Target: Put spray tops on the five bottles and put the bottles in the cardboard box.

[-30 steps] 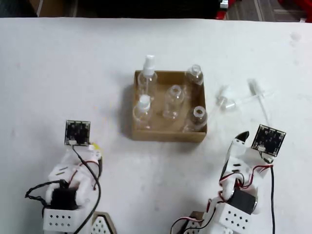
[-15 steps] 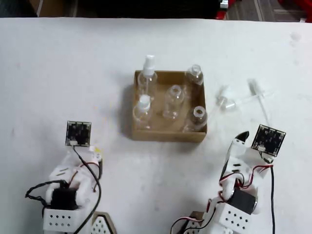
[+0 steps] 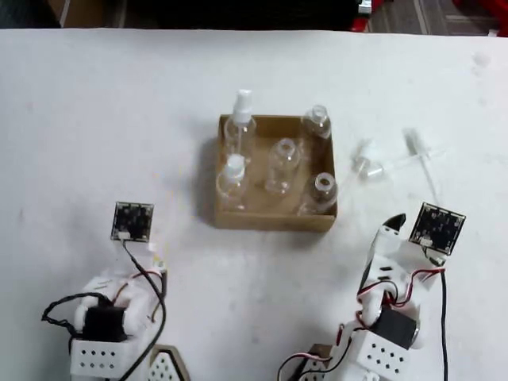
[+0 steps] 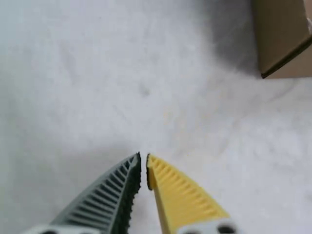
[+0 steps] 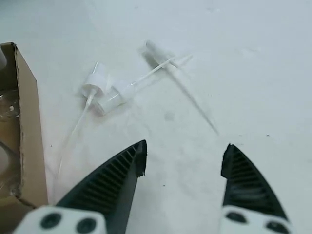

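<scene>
Broad white table (image 3: 95,95) under soft even light, a strip of dark floor (image 3: 238,12) beyond its far edge.

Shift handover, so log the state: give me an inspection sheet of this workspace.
Surface: white table, a few small specks.
Job's things: cardboard box holds five bottles; two have spray tops, three are open. Three more spray tops lie loose beside the box.
Clutter: nothing seen.
Grippers: left claw shut, empty; right claw open, empty, near the loose tops.
Cables: black loop at left arm's base; red and black wires on right arm.
Surroundings: dark area beyond the table's far edge.
</scene>
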Available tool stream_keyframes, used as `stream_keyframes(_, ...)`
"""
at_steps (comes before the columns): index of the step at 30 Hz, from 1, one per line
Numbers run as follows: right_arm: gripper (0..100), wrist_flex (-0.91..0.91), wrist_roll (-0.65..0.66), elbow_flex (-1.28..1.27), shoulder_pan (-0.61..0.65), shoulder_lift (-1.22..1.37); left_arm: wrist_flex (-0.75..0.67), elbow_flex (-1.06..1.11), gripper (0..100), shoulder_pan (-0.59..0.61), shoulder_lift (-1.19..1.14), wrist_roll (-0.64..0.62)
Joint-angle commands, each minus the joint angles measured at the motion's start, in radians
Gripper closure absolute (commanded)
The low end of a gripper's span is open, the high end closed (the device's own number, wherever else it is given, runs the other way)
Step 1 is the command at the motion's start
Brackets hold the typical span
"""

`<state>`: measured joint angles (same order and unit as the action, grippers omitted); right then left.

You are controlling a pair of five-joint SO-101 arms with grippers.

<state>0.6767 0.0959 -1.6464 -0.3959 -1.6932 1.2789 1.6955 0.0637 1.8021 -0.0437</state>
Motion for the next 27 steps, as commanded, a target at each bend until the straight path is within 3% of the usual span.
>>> stream_keyframes(1,77.8,-0.01,-0.003,0.037,-0.07,-0.005,0.003,-0.014,98,-0.012,0.002,0.011)
stream_keyframes(16,81.7,0.176,0.043,0.391,-0.073,0.027,-0.003,-0.002,98,-0.012,0.001,0.011)
stream_keyframes(20,82.1,0.176,0.144,0.48,-0.019,0.183,-0.003,-0.002,98,-0.012,0.001,0.011)
stream_keyframes(27,82.1,0.173,0.15,0.758,-0.021,0.608,-0.003,-0.002,98,-0.012,0.001,0.011)
